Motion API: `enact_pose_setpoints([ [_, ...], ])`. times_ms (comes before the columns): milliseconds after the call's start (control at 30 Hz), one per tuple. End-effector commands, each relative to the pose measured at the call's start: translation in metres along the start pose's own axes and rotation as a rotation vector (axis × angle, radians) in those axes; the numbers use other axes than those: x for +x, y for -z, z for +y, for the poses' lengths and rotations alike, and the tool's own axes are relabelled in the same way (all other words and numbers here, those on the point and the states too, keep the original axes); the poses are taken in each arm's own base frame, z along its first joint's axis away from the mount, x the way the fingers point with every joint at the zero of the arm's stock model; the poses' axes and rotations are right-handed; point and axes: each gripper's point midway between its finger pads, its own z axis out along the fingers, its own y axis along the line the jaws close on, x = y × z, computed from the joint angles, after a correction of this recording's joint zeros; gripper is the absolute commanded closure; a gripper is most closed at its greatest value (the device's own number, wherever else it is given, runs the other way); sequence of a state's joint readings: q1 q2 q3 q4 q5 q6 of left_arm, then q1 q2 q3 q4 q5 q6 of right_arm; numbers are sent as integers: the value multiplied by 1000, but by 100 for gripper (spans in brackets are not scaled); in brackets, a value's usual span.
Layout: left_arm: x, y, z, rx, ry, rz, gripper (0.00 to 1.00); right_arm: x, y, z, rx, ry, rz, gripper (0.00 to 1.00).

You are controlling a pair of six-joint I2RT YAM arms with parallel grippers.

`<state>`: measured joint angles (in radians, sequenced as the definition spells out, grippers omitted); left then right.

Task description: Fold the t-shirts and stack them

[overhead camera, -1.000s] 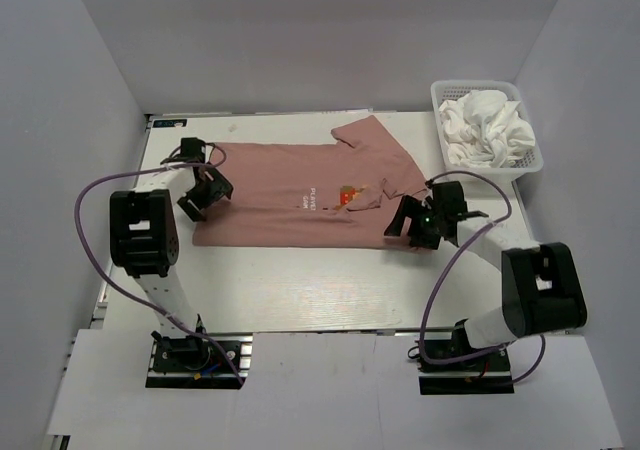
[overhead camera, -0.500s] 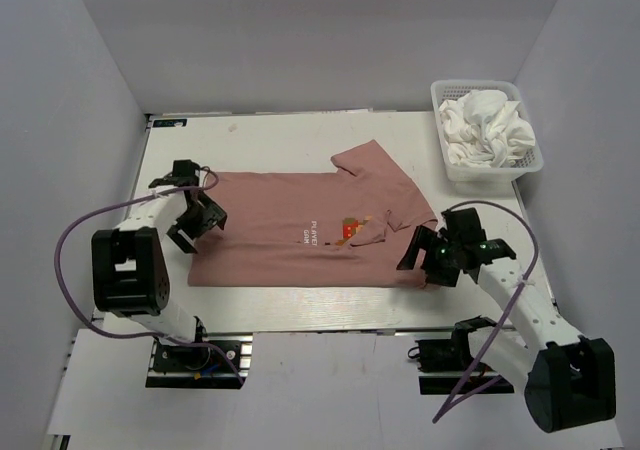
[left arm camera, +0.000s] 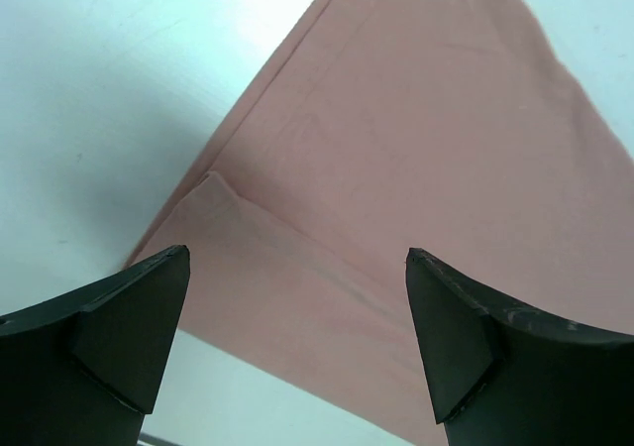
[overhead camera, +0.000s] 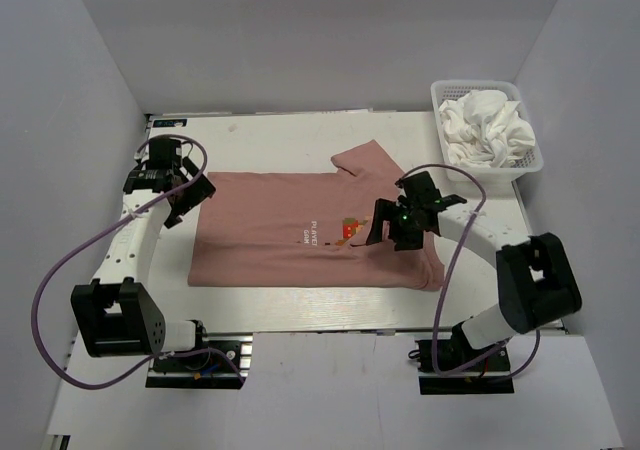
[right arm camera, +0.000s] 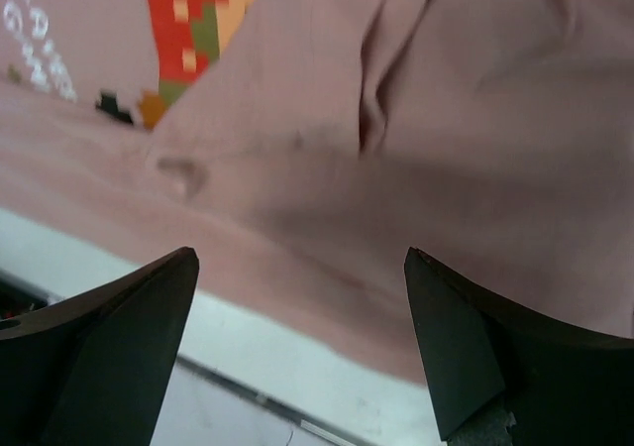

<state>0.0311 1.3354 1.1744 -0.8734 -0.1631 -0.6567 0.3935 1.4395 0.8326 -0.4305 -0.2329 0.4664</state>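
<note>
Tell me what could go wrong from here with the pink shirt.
The right gripper hangs open over a rumpled fold beside the graphic; closing there might pinch several layers and bunch the shirt. The left gripper is open above a small flap at the hem, so it may catch only one layer.

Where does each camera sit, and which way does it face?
Top external: above, behind the bases, looking down on table, pink t-shirt, basket; left arm, right arm show.
Left wrist: looks down at the shirt's corner; open left pincer shows.
Right wrist: looks down at the chest graphic; open right pincer shows.
All share the pink t-shirt.
</note>
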Motion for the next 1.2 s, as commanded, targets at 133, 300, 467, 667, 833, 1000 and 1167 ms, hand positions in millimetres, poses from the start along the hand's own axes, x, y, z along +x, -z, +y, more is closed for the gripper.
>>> enact_pose_setpoints([
  [133, -5, 15, 19, -52, -39, -30, 0, -58, -39, 17, -16, 79, -92, 10],
  [300, -4, 15, 23, -67, -50, -30, 0, -67, -46, 47, -120, 91, -89, 10],
  [467, -5, 13, 19, -50, -47, -36, 0, -88, -49, 101, -314, 33, -121, 10],
  [667, -11, 17, 9, -13, -43, -37, 0, -153, -53, 135, -322, -89, -259, 10],
  [833, -17, 20, 5, -7, -42, -46, 0, -164, -56, 102, -74, -84, -262, 10],
  [1000, -11, 14, -3, 13, -62, -5, 0, -140, -20, 88, -26, 82, -284, 10],
  [1167, -1, 7, -8, 49, -63, 26, 0, -76, -4, 67, -7, 181, -205, 10],
])
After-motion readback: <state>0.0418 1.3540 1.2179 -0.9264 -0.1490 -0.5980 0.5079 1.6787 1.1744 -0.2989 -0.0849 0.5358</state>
